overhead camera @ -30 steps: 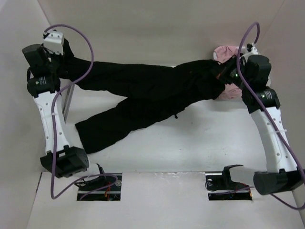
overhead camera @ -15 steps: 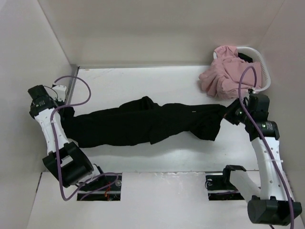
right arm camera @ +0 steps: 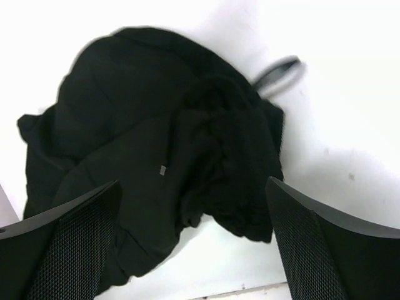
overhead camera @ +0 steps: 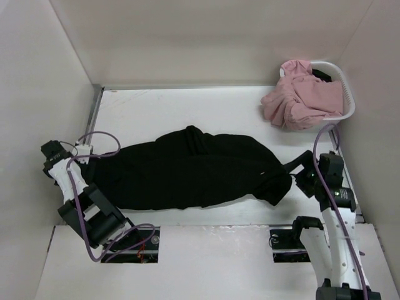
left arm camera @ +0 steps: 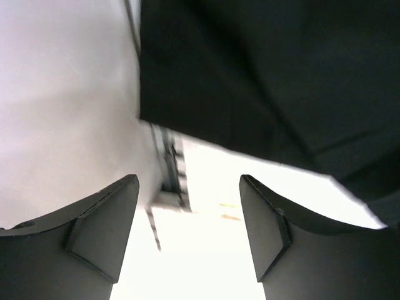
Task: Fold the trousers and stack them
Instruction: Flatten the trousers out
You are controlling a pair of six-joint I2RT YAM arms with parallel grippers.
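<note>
The black trousers (overhead camera: 187,172) lie flat across the middle of the table as one long doubled shape, with a small hump at the far edge. My left gripper (overhead camera: 86,161) is at their left end, open. In the left wrist view its fingers (left arm camera: 103,231) stand apart over bare table, and the trousers' (left arm camera: 262,81) edge lies just beyond them. My right gripper (overhead camera: 301,170) is at the bunched right end, open. Seen from the right wrist, the trousers (right arm camera: 162,156) lie beyond the wide gripper (right arm camera: 194,244), and a grey strip (right arm camera: 278,72) sticks out of them.
A white basket (overhead camera: 347,94) at the back right holds pink clothes (overhead camera: 303,94) that spill onto the table. Walls close in on the left, right and back. A metal rail (overhead camera: 94,119) runs along the left wall. Two cable slots (overhead camera: 130,244) sit near the arm bases.
Both arms have swung toward the near side and lowered the trousers onto the table, the legs now one over the other. Both grippers have opened and let the cloth go.
</note>
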